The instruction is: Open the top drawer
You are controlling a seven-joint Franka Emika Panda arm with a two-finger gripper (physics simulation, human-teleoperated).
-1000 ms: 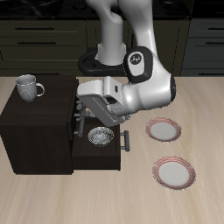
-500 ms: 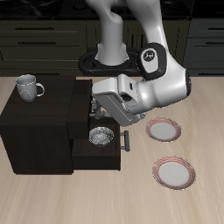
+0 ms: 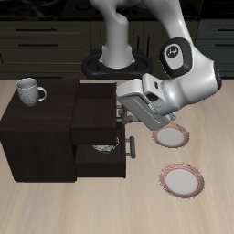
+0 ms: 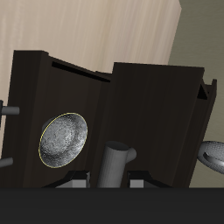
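The top drawer [image 3: 96, 105] of the dark cabinet [image 3: 37, 137] stands pulled well out toward the plates. My gripper [image 3: 120, 110] is shut on its grey bar handle at the drawer's front. In the wrist view the handle [image 4: 116, 162] sits between my fingers [image 4: 87, 179], and the drawer's dark box [image 4: 149, 105] stretches away from it. The lower drawer [image 3: 102, 163] is also open. It holds a metal bowl [image 3: 103, 146], partly covered by the top drawer, which shows in the wrist view too [image 4: 63, 140].
A white mug [image 3: 29, 90] stands on the cabinet top. Two pink-rimmed plates [image 3: 171, 136] [image 3: 181, 180] lie on the table beside the open drawers. The lower drawer's handle [image 3: 131, 146] sticks out below my gripper.
My gripper has moved away from the cabinet with the handle in it. The top drawer has slid farther out and now covers more of the bowl.
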